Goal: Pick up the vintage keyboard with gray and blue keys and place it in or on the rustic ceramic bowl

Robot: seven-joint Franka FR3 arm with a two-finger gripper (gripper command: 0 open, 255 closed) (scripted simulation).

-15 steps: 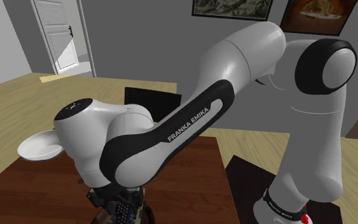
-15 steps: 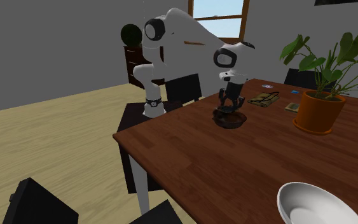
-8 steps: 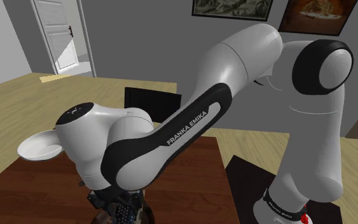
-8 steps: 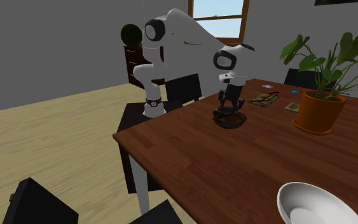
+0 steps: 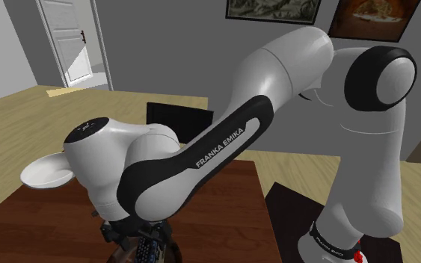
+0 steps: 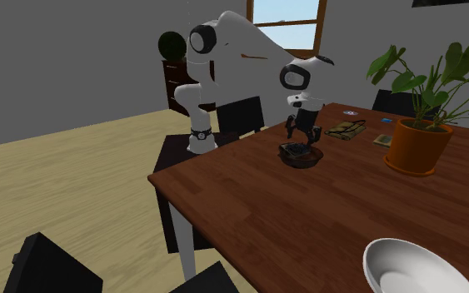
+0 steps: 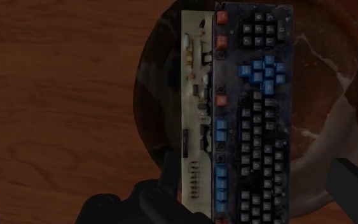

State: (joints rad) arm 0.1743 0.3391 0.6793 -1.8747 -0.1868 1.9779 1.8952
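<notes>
Standing by the table point(image 7: 56, 95), I see the jaws spread apart and gripping nothing. Directly below and between them lies the keyboard point(image 7: 254, 114), its long axis running crosswise to their closing line. One jaw sits just beside its pale circuit-board edge, the other well clear of the keyed side. The keyboard rests across the dark bowl point(image 7: 327, 137). To my eye the placing is done, so a straight lift away should suit, minding that nearer jaw.

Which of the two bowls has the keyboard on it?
The dark brown bowl under the gripper; the keyboard lies across it. The white bowl sits apart, far from the arm.
</notes>
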